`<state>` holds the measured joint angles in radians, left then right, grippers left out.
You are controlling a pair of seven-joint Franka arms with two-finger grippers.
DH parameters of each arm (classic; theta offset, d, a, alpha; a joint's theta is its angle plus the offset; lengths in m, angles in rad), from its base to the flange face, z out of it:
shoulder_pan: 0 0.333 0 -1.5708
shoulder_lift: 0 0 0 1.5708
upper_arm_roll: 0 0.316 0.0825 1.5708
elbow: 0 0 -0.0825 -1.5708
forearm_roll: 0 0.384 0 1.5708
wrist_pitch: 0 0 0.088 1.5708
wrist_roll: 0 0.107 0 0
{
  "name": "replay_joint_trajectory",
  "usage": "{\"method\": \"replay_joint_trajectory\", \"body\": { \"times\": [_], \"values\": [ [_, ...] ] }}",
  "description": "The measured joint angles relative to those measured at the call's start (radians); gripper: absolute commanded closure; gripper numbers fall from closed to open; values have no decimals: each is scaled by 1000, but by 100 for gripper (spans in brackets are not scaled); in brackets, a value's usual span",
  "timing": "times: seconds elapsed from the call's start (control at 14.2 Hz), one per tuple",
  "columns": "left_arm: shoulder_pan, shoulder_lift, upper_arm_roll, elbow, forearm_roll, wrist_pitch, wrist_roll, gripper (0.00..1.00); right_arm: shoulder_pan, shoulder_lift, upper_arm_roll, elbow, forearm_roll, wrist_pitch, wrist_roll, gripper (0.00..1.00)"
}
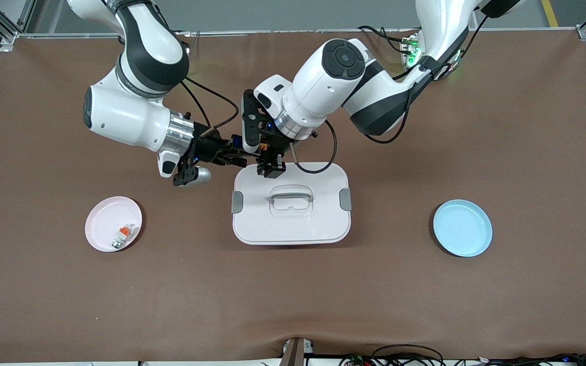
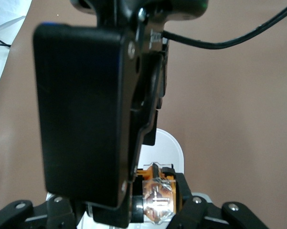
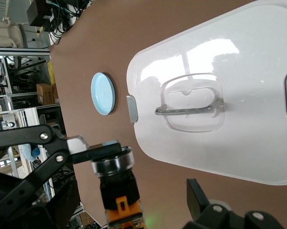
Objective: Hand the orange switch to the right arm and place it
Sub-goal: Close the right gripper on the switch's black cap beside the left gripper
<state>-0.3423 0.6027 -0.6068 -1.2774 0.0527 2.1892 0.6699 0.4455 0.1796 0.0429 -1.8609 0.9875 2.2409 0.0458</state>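
Observation:
The orange switch [image 3: 117, 183] has a black body, a silver ring and an orange end. My left gripper [image 1: 271, 170] is shut on it and holds it over the edge of the white lidded box [image 1: 293, 229] that lies nearest the robots. In the left wrist view the switch [image 2: 157, 200] sits between the left fingers [image 2: 196, 210]. My right gripper [image 1: 239, 160] reaches in beside it. It is open, and its fingers [image 3: 199, 199] stand on either side of the switch without touching it. In the front view the two hands hide most of the switch.
A pink plate [image 1: 102, 218] toward the right arm's end holds a small white-and-orange piece [image 1: 125, 234]. An empty blue plate [image 1: 462, 227] lies toward the left arm's end and also shows in the right wrist view [image 3: 103, 93]. The box lid has a grey handle [image 1: 291, 195].

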Motion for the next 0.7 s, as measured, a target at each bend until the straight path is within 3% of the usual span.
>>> {"method": "replay_joint_trajectory", "body": {
  "times": [0.56,0.7],
  "values": [
    [0,0,0,1,0,0,0,100,11,-10,3,-1,0,1,-7,2],
    [0,0,0,1,0,0,0,100,11,-10,3,-3,0,3,-12,10]
  ]
}}
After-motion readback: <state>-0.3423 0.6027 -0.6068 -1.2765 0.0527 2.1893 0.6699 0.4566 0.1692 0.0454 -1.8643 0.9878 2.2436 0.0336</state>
